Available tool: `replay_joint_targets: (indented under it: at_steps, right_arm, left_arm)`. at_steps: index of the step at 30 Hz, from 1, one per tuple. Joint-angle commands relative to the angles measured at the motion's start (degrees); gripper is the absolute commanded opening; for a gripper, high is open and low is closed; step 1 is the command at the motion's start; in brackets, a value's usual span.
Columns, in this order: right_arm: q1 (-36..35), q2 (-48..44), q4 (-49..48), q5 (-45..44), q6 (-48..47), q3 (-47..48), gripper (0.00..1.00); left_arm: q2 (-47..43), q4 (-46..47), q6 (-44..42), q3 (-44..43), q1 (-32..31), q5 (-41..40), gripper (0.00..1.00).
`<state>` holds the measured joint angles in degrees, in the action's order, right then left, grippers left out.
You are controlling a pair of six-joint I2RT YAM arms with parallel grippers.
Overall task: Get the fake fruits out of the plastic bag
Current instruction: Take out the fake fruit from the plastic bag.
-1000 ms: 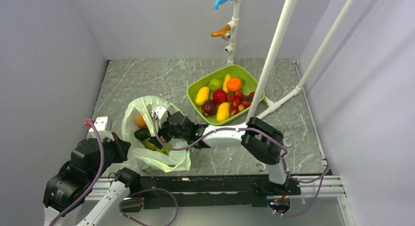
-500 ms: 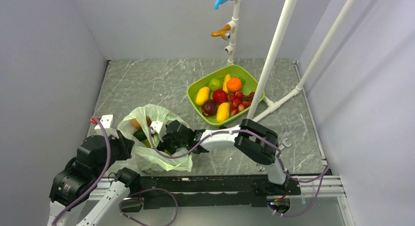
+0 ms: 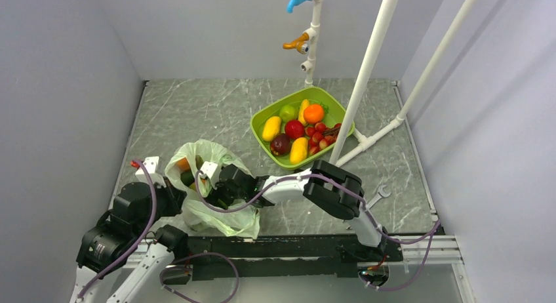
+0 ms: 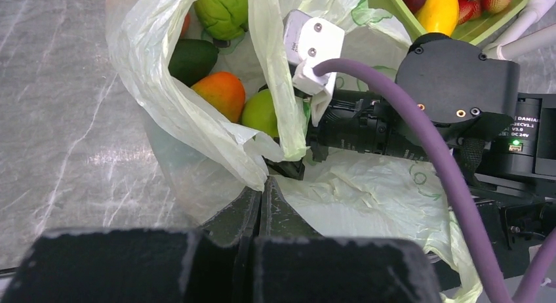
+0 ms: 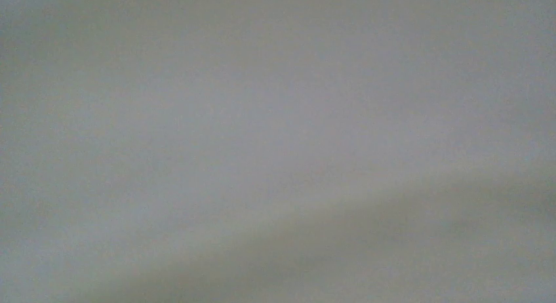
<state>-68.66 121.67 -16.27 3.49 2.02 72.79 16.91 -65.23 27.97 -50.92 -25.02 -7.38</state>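
Observation:
The pale-green plastic bag (image 3: 219, 216) lies crumpled at the near left of the table, mouth open toward the far side. In the left wrist view the bag (image 4: 367, 191) holds fake fruits: a bumpy green one (image 4: 223, 11), a dark avocado (image 4: 191, 59), a pink-orange peach (image 4: 221, 93) and a round green one (image 4: 262, 113). My left gripper (image 4: 263, 181) is shut on the bag's near rim. My right gripper (image 3: 213, 190) reaches into the bag's mouth from the right; its fingertips are hidden by plastic. The right wrist view is blank grey.
A green tray (image 3: 259, 138) with yellow, red, orange and green fruits stands at the back right. A white slanted pipe (image 3: 367, 67) crosses above it. A small wrench (image 3: 378, 194) lies right of my right arm. The table's near edge is just in front of the bag.
My left arm has moved slightly down toward the bag, and the bag has bunched toward the near edge. My right gripper has pushed deeper into the bag.

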Motion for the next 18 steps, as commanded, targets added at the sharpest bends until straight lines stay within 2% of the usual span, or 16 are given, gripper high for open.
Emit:
replay_joint_targets:
  at_steps: [1, 7, 15, 18]
  right_arm:
    - [0.1, -4.8, -2.6, -1.1, 1.8, -3.0, 0.47]
    - [0.3, -12.4, -5.4, -5.1, 2.9, -5.8, 0.18]
    - [1.6, -23.1, -10.7, -7.8, 6.0, -12.4, 0.06]
    - [2.8, -25.3, -11.6, -6.3, 7.3, -14.1, 0.02]
  left_arm:
    - [-0.6, 2.6, 1.2, 1.3, -0.2, 1.1, 0.00]
    - [0.6, 3.2, 0.6, 2.0, -0.2, 2.5, 0.00]
    - [6.9, 3.3, -1.3, 2.3, -0.2, 5.2, 0.00]
    - [7.6, 3.5, -1.6, 2.4, -0.2, 5.5, 0.00]
